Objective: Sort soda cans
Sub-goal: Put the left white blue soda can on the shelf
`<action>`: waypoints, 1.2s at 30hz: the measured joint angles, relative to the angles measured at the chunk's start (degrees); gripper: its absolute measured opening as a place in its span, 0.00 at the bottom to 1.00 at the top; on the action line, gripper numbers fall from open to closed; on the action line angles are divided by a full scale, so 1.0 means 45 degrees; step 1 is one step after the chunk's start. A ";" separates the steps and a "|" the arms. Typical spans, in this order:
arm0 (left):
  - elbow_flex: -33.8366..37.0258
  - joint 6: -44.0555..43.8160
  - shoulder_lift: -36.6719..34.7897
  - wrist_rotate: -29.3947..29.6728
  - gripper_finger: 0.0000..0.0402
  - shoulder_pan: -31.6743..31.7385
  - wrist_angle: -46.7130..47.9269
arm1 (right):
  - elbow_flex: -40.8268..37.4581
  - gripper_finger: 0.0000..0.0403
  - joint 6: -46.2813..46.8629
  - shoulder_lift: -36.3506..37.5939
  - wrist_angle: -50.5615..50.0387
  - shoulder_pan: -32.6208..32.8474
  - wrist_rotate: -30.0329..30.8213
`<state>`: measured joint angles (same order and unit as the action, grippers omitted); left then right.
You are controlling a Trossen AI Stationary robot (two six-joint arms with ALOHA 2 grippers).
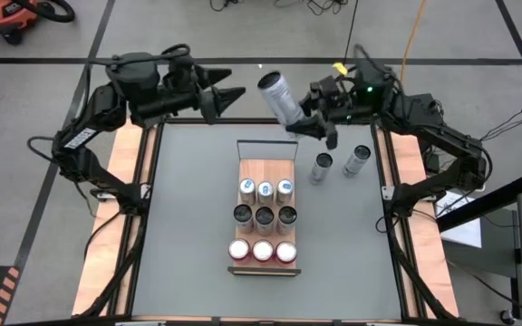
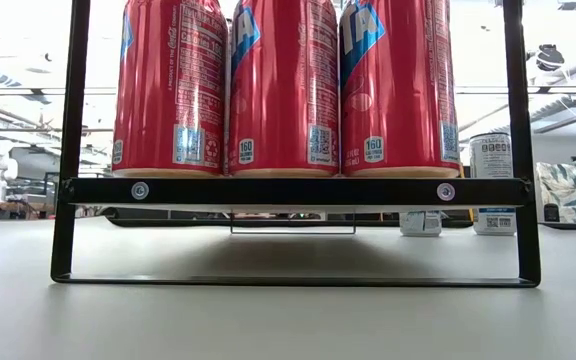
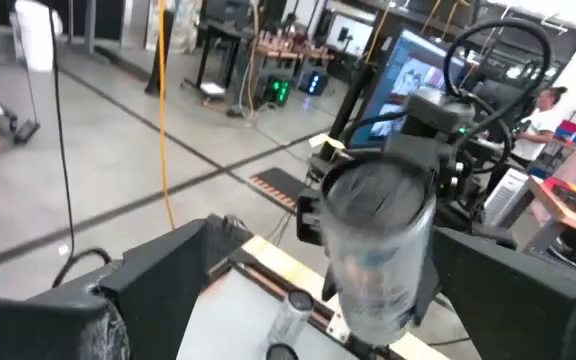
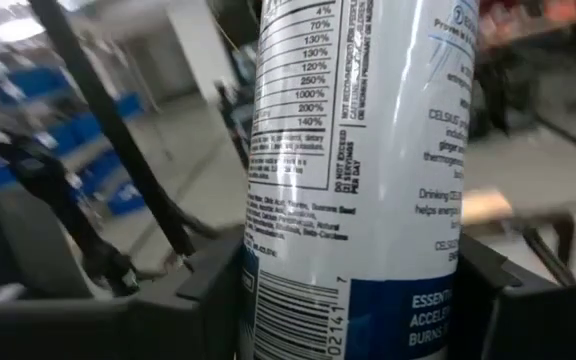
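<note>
Table (image 1: 188, 226) — nine racked cans (image 1: 264, 217), two loose (image 1: 340, 163)

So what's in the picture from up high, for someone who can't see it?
Seen from above, the right tool holds a silver can tilted in the air beyond the rack, while the left tool is open just beside it. The rack holds nine cans in three rows, and two more cans stand on the grey table to its right.

Even, bright overhead light on the worktop (image 1: 188, 226) in the high view, shadows soft. Low view blows out white at the top behind the red cans (image 2: 288, 85). Both wrist views smear; the held can (image 3: 378, 240) blurs mid-frame.
</note>
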<state>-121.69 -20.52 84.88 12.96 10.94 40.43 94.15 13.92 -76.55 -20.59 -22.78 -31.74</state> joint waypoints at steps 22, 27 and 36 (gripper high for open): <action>-0.0004 0.2503 0.0074 -0.1135 0.96 0.0494 -0.2949 | 0.0010 0.52 -0.1106 -0.0470 0.2878 -0.0486 -0.0256; 0.0000 0.2740 0.0278 -0.3063 0.96 0.1055 -0.2943 | 0.0010 0.52 -0.1295 -0.0820 0.2841 -0.0322 -0.0299; 0.0015 0.2621 0.0576 -0.5927 0.95 0.2005 -0.2293 | 0.0010 0.52 -0.1635 -0.1156 0.2780 -0.0158 -0.0352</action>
<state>-121.62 -8.73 87.47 -13.71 19.96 30.11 94.19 6.57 -81.76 -8.08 -23.49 -33.32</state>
